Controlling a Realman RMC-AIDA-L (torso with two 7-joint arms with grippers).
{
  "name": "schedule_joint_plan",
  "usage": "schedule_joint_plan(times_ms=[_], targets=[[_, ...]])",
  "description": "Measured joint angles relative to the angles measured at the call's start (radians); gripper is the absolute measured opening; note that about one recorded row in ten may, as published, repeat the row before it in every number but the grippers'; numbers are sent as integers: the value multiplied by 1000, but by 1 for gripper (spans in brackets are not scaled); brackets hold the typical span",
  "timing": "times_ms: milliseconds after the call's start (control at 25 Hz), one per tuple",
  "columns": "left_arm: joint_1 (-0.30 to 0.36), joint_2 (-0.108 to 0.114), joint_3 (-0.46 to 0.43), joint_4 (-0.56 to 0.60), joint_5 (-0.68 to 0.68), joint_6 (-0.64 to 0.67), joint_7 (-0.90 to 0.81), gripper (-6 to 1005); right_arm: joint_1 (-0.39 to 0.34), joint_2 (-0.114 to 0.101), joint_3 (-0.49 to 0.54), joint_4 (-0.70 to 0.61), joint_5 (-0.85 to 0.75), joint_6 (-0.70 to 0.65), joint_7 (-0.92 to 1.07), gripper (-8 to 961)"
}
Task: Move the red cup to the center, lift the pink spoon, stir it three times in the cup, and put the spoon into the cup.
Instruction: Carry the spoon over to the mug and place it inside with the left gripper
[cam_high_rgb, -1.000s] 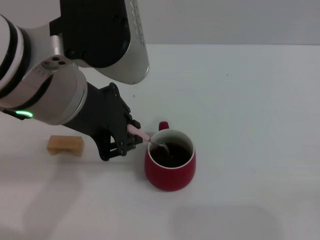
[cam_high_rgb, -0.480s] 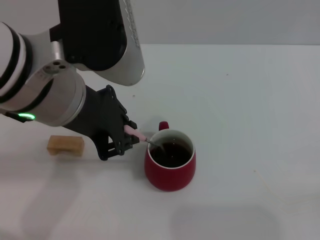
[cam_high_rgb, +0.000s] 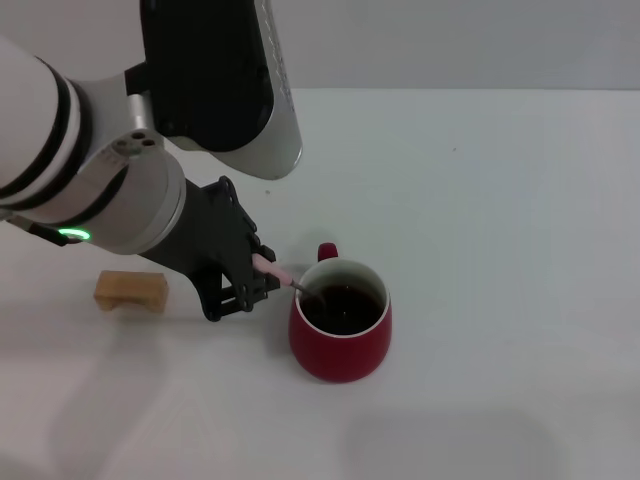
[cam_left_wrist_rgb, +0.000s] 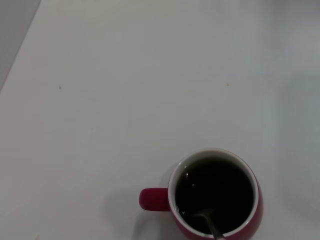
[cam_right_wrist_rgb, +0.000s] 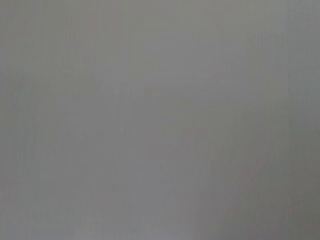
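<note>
The red cup (cam_high_rgb: 341, 322) stands upright on the white table, handle toward the far side, dark inside. In the left wrist view the red cup (cam_left_wrist_rgb: 216, 199) shows from above. The pink spoon (cam_high_rgb: 278, 269) slants down over the cup's left rim, with its grey neck and bowl (cam_left_wrist_rgb: 209, 223) inside the cup. My left gripper (cam_high_rgb: 259, 272) sits just left of the cup, shut on the spoon's pink handle. The right gripper is out of view; its wrist view is plain grey.
A small tan block (cam_high_rgb: 131, 290) lies on the table left of my left gripper. The white table (cam_high_rgb: 500, 200) stretches right of and behind the cup. My left arm (cam_high_rgb: 150, 130) fills the upper left of the head view.
The left gripper and the spoon handle shifted slightly left and back again, moving the bowl inside the cup. The cup stayed in place.
</note>
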Motion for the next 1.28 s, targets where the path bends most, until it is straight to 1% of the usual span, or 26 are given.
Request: schedule_joint_plan(times_ms=[160,520,840,1280], targets=[[0,0,5,-6,17,12,0,175,0,0,0,0,0,0,0,-1],[-2,0,16,-66,53,55,0,175,3,1,-14,0,0,0,0,-1],[-11,0,23,-106,52,69,13,174,1,1,-14,0,0,0,0,0],[-20,-2,45,-125,48,83,14,174,2,1,-14,0,0,0,0,0]])
